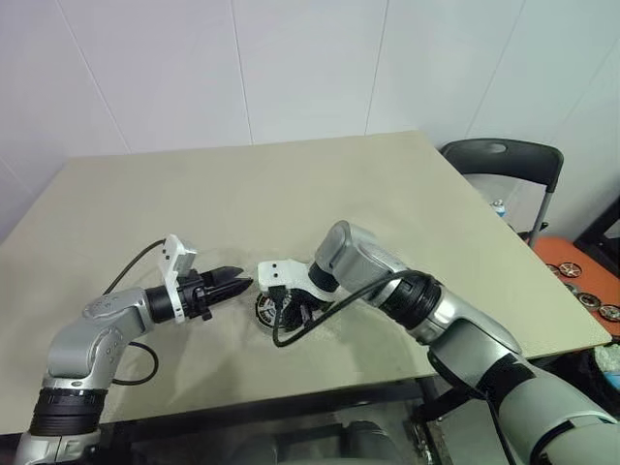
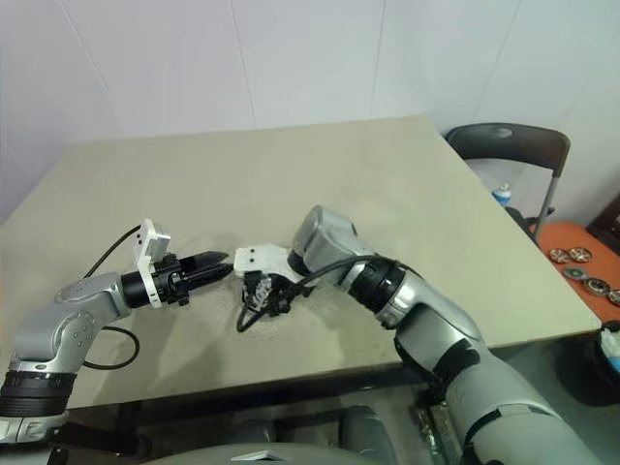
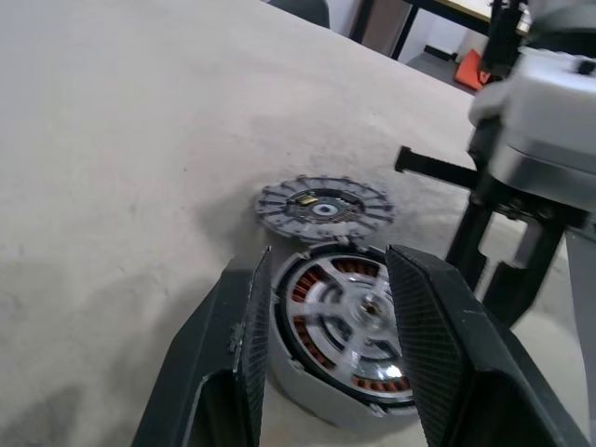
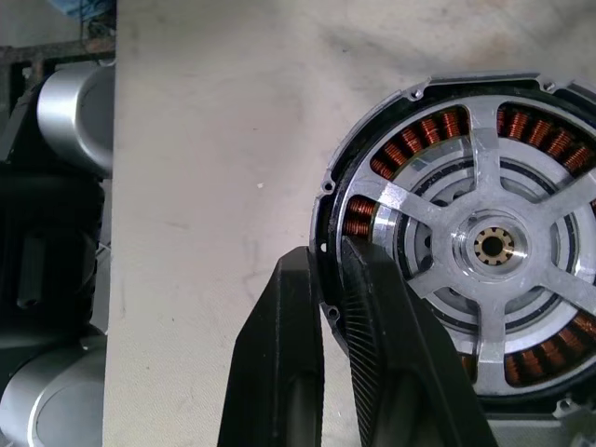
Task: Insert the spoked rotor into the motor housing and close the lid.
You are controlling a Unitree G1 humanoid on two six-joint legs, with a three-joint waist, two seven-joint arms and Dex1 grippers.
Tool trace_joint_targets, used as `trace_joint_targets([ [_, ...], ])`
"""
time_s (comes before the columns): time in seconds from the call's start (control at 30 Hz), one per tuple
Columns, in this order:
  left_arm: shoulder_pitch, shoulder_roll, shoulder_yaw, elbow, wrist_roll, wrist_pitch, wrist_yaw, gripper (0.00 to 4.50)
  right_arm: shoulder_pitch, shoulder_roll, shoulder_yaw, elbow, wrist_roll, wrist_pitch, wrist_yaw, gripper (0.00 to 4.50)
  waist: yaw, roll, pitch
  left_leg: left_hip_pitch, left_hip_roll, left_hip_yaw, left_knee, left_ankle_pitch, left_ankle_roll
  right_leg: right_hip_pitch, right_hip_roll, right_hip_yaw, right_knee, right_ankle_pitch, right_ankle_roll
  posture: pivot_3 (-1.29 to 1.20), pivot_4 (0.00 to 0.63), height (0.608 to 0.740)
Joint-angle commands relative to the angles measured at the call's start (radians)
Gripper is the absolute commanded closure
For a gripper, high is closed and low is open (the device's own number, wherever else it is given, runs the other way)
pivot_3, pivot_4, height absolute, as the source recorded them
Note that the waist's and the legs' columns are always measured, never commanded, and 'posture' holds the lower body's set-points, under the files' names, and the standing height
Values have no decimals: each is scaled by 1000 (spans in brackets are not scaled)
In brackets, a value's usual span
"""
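The motor housing (image 4: 428, 130) lies flat on the table near its front edge, copper windings showing. The spoked rotor (image 4: 484, 168) sits inside it, silver spokes over the windings. My right gripper (image 4: 331, 253) points down at the housing, its fingers pinched on the dark rim. In the left eye view the right wrist covers most of the housing (image 1: 264, 310). My left gripper (image 3: 326, 261) stands open and level just to the housing's left, its fingers (image 3: 242, 317) framing the near rim (image 3: 307, 396) without touching. The lid (image 3: 321, 205), a grey slotted disc, lies flat on the table just beyond the housing.
The tan table (image 1: 291, 194) stretches bare behind the arms. A black chair (image 1: 504, 160) stands past its right edge, with an orange tray of round parts (image 1: 581, 276) beyond. A black cable (image 1: 291, 334) loops from the right wrist over the table.
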Motion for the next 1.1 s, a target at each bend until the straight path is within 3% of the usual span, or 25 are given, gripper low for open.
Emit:
trace_joint_targets([
  [0.03,3,3,26,-40,-13,-8,10,2409,-16,-40,7,0,-33,-110,-60,4425,1,0,0,0,1,0,0,0,-1,0,1,0,0,0,0,0,0,740],
  [0.1,6,4,27,-44,-15,-8,12,2409,-4,-49,0,-6,-23,-157,-69,4425,1,0,0,0,1,0,0,1,-2,0,2,-1,0,1,-1,0,0,740],
  [0.27,-7,7,25,-31,-13,-9,11,2409,-10,-49,1,6,-20,-148,-88,2856,-2,0,0,0,2,0,0,2,-3,0,4,-1,0,2,-1,0,0,740],
  [0.37,-17,8,23,-23,-12,-8,8,2409,-28,-51,-5,-13,0,-114,-65,2856,-1,0,0,0,3,-1,0,2,-3,0,4,-1,0,2,-2,0,0,740],
  [0.5,-28,8,17,-15,-10,-9,4,2409,-31,-121,-76,-172,123,-167,66,2856,4,0,0,-1,3,-1,0,2,-3,-1,3,-1,-1,2,-2,0,0,740],
  [0.67,-23,10,19,-16,-12,-10,-1,2409,-6,-217,-116,-265,179,-255,116,2856,2,0,0,-2,3,-1,-3,2,-3,-1,3,-1,-3,2,-1,0,0,740],
  [0.7,-22,12,19,-14,-10,-11,-4,2409,7,-224,-126,-263,181,-313,106,2856,2,0,0,-2,3,-1,-3,2,-3,-1,3,-1,-3,2,-1,0,0,740],
  [0.8,-22,14,20,-7,-7,-12,-8,2409,46,-271,-59,-131,-24,-817,-104,2856,1,0,0,-1,3,0,-3,2,-3,-2,3,-1,-3,2,-1,0,0,740],
  [0.87,-27,13,20,-5,-6,-12,-8,2409,44,-280,-20,-24,-127,-1029,-203,2856,1,0,0,-1,3,1,-3,2,-3,-1,3,-1,-3,2,-1,0,0,740],
  [1.1,-28,9,15,-8,-5,-10,-3,2409,54,-245,-32,72,-146,-1220,-196,2856,-1,0,0,-1,3,0,-3,2,-3,-1,4,-1,-3,2,-1,0,0,740],
])
